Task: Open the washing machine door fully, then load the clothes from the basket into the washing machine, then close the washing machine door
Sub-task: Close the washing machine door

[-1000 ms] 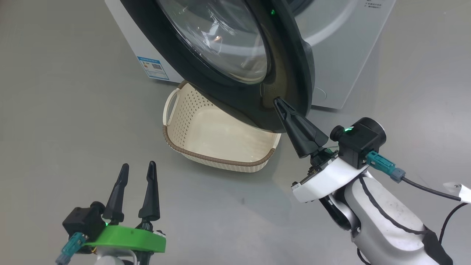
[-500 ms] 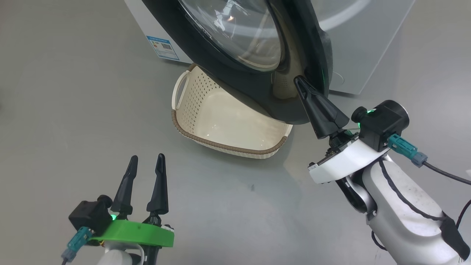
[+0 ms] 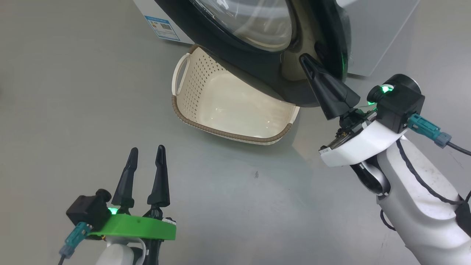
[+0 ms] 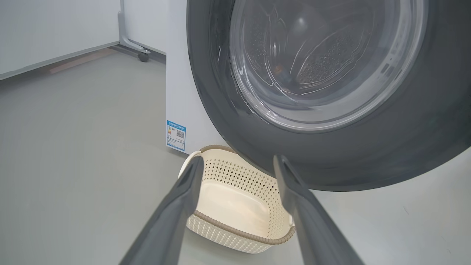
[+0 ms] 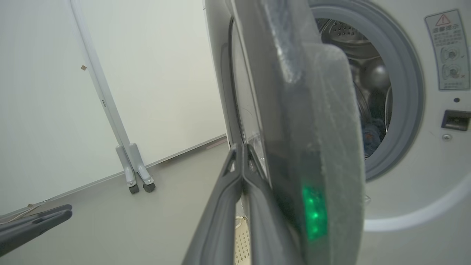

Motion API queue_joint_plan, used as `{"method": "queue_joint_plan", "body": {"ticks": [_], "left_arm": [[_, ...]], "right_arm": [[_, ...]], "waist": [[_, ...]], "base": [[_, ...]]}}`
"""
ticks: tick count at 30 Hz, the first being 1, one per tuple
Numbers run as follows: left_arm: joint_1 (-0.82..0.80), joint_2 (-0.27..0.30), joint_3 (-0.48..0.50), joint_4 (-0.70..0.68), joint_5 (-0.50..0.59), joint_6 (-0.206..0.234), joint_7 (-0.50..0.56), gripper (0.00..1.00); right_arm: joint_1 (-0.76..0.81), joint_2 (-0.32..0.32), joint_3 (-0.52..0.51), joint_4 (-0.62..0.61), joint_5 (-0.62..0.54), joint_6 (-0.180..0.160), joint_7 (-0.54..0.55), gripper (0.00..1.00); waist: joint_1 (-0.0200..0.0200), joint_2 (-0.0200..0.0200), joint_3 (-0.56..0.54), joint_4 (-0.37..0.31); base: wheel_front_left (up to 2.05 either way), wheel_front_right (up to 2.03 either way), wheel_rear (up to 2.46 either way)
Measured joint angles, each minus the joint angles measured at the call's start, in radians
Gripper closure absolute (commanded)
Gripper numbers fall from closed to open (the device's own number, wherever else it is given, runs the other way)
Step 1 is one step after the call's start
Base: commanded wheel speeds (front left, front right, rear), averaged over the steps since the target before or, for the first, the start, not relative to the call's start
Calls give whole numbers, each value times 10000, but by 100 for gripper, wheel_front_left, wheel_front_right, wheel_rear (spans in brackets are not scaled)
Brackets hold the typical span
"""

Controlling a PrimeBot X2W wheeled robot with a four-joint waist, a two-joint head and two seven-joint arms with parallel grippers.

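Note:
The washing machine door [image 3: 257, 73], black-rimmed with a bulging glass centre, stands partly open over the basket [image 3: 228, 134]. The cream basket lies empty on the floor before the white washing machine [image 3: 371, 33]. My right gripper [image 3: 304, 59] is shut, its tip pressed against the door's outer face near the rim. In the right wrist view the door [image 5: 320, 110] is edge-on beside the shut fingers [image 5: 235, 191], and bluish clothes [image 5: 369, 134] show inside the drum. My left gripper [image 3: 147, 149] hangs open and holds nothing, low and well short of the basket [image 4: 235, 206].
Grey floor lies all around. A blue label [image 3: 163, 27] sits on the machine's lower corner. A white panel on castors [image 5: 138, 180] stands behind to the left. The grey gasket [image 5: 408, 92] rings the drum mouth.
The head camera has shifted. My shut right gripper has pushed further toward the machine, and the door has swung with it, closer to the front. The left gripper stays open and still.

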Motion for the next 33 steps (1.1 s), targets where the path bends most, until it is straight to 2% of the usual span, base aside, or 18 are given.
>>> {"method": "queue_joint_plan", "body": {"ticks": [14,33], "left_arm": [[-274,-6,-380,-426,-176,140,0,0],[-796,-15,-851,-1187,-686,313,-2,0]], "right_arm": [[-720,-297,-667,-167,-12,50,0,100],[-2531,-1106,-1363,-176,-192,56,0,100]], "waist": [[-1,0,613,-60],[0,0,1676,105]], "base": [[0,0,0],[0,0,0]]}}
